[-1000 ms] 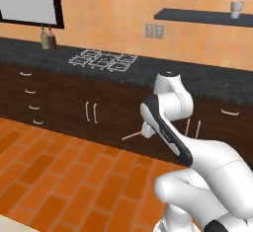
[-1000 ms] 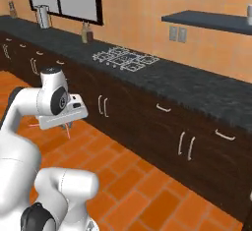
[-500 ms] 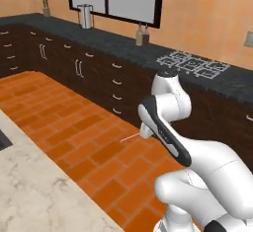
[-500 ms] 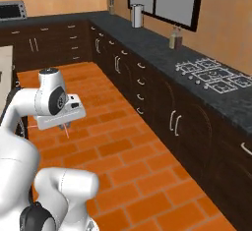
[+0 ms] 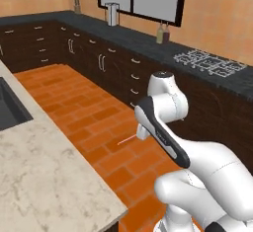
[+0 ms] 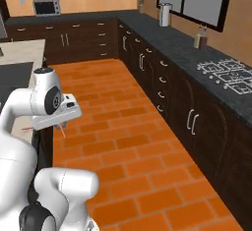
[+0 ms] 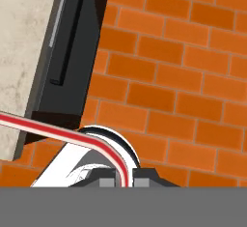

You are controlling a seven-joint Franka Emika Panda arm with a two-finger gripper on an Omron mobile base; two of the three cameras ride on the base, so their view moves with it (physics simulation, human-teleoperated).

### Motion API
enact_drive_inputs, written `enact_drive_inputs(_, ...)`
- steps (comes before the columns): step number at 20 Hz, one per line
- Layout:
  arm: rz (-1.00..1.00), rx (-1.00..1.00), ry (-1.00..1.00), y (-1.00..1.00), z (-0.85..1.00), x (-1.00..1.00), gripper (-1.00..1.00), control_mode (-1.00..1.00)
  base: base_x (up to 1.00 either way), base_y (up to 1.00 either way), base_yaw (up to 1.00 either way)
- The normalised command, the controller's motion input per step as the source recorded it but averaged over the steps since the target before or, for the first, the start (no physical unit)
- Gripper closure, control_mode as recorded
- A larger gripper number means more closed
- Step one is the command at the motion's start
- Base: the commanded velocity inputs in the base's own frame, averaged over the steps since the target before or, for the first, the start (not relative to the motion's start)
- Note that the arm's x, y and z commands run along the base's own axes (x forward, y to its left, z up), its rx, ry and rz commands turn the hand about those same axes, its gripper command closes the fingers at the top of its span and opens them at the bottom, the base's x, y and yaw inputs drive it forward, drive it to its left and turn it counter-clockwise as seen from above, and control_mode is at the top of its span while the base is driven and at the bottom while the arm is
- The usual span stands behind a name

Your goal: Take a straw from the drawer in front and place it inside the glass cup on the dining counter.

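Carrying the straw [image 7: 58,133] clamped in the pincer [image 7: 124,178], w/ its long end sticking out toward the dining counter [image 5: 44,176] at left. Keep grip firm and wrist steady while approaching the surface, so the straw doesn't slip.

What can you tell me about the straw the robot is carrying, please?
The straw is a very thin tube, red with pale edges, bent near one end. That short bent end runs down between the shut gripper fingertips, which pinch it; the long part sticks out sideways. In the left base view it shows as a thin pinkish line above the brick floor.
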Motion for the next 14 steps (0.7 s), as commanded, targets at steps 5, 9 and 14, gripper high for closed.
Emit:
enact_drive_inputs(5,0.0,0.0,0.0,0.0,0.0,0.0,1.0,1.0,-0.27,0.33,0.14)
enact_drive_inputs(9,0.0,0.0,0.0,0.0,0.0,0.0,1.0,1.0,-0.18,0.97,0.11)
enact_drive_inputs(14,0.0,0.0,0.0,0.0,0.0,0.0,1.0,1.0,-0.55,1.0,0.2)
